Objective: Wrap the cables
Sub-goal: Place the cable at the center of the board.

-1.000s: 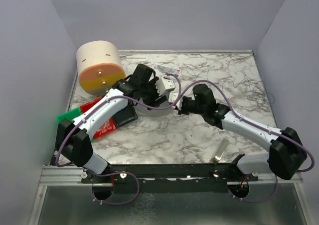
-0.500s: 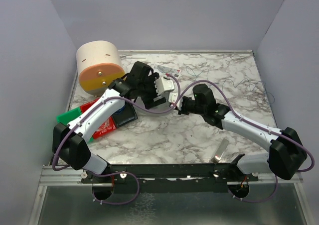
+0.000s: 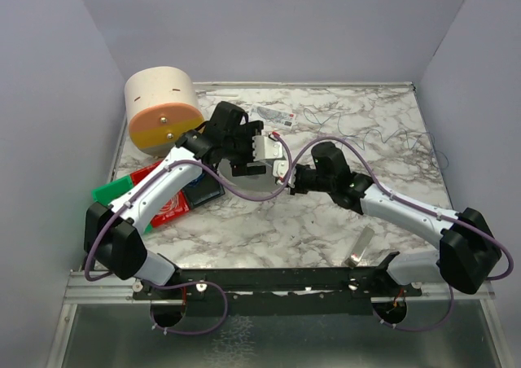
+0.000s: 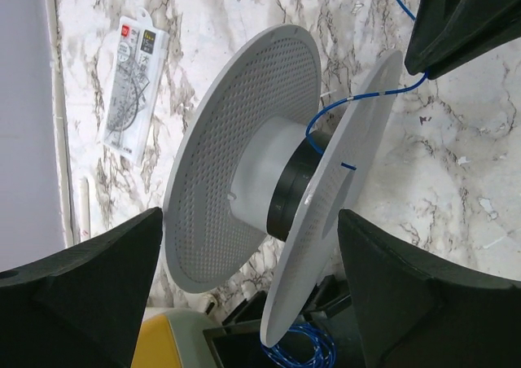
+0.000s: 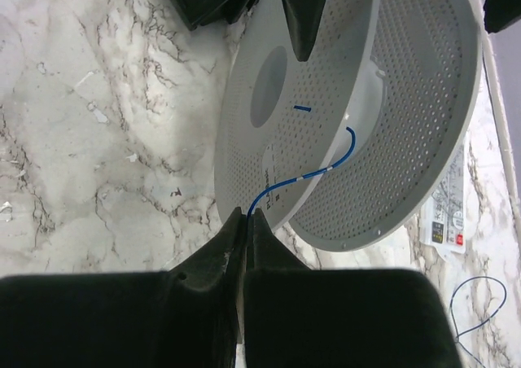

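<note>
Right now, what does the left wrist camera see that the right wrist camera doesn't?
Only the left wrist view shows a yellow thing, a small blue coil and the black core of the spool. Both wrist views show the right tool pinched shut on the blue wire. Both show the spool, that wire running onto it, and the printed card.

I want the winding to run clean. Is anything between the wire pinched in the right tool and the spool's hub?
Yes, the spool's near flange. From the right tool the blue wire crosses the near flange's outer side and bends over its rim into the spool.
</note>
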You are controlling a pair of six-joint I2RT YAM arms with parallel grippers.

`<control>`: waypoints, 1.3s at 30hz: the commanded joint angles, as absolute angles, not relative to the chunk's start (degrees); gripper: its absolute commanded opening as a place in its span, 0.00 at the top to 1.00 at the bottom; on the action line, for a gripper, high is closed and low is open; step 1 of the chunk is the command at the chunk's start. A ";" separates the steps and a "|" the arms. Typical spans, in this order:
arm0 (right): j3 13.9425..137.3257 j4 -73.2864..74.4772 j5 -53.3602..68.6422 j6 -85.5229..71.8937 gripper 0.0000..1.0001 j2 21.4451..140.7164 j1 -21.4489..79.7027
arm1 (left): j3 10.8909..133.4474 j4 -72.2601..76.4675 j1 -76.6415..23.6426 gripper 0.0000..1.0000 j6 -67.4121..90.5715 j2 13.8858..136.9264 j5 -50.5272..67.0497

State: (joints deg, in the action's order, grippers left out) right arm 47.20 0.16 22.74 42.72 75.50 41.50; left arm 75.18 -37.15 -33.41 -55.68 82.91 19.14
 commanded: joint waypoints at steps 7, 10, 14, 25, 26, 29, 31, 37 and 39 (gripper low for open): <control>47.96 -0.94 18.81 40.04 0.99 74.26 40.88 | 76.55 -43.28 -34.36 0.14 -65.18 86.42 24.54; 48.52 -0.18 18.56 39.97 0.99 73.88 40.87 | 76.49 -43.78 -34.37 0.21 -65.61 86.15 24.43; 49.22 0.66 18.67 39.74 0.90 73.74 40.88 | 76.33 -44.98 -34.37 0.28 -66.28 85.38 24.89; 52.32 4.41 21.97 37.07 0.69 74.57 40.87 | 75.81 -45.55 -34.37 0.28 -65.36 83.97 26.50; 52.76 4.78 22.24 36.64 0.67 74.76 40.87 | 75.77 -45.57 -34.37 0.28 -65.31 83.82 26.66; 54.10 5.65 22.88 35.32 0.66 75.44 40.87 | 75.35 -45.69 -34.37 0.28 -65.23 83.43 27.29; 54.83 6.29 23.24 34.49 0.66 75.97 40.87 | 75.17 -45.66 -34.37 0.28 -65.19 83.25 27.48; 56.91 8.04 23.03 33.22 0.65 77.55 40.86 | 75.22 -45.94 -34.37 0.28 -65.13 83.06 27.59; 57.27 7.64 21.09 32.87 0.65 78.21 40.86 | 75.23 -46.20 -34.45 0.28 -65.20 82.98 27.74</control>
